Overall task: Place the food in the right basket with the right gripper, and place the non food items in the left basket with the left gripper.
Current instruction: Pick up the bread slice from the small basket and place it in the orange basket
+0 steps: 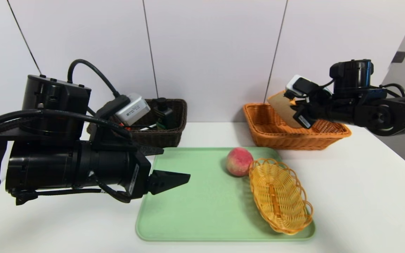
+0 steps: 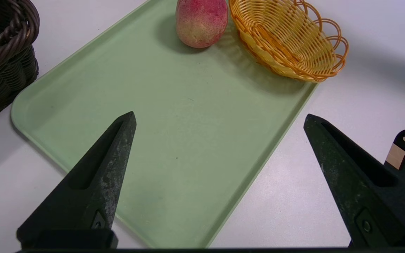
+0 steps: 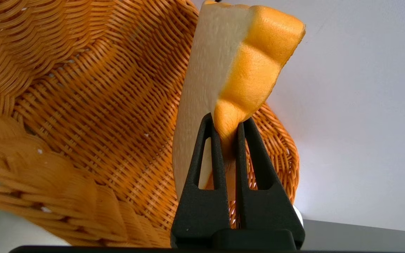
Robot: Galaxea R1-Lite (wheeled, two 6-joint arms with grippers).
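In the lower right of the head view, nearest, a yellow scalloped dish [image 1: 280,200] sits tilted across the edge of the green tray [image 1: 202,211], which lies on the white counter [image 1: 65,225]. At left in that view the left gripper [image 1: 174,168] hangs over the tray's left side, its fingers [image 2: 114,158] spread wide with nothing between them. Farther back, right of centre, the peach [image 1: 239,161] rests on the tray, touching or just beside the dish's far end, so that piece of food is left to move. Behind the tray, left of centre, the dark brown basket [image 1: 164,137] holds a dark bottle [image 1: 163,114] and other small things I cannot make out; the non-food side looks largely done, though the dish probably belongs there too. At upper right, the right gripper [image 1: 295,105] is over the orange-tan basket [image 1: 287,140], its fingers [image 3: 206,154] clenched on the crust of the bread slice [image 3: 206,70], which stands on edge, partly within the basket's rim. The bread appears about to be let go, which would leave the peach and, likely, the dish.
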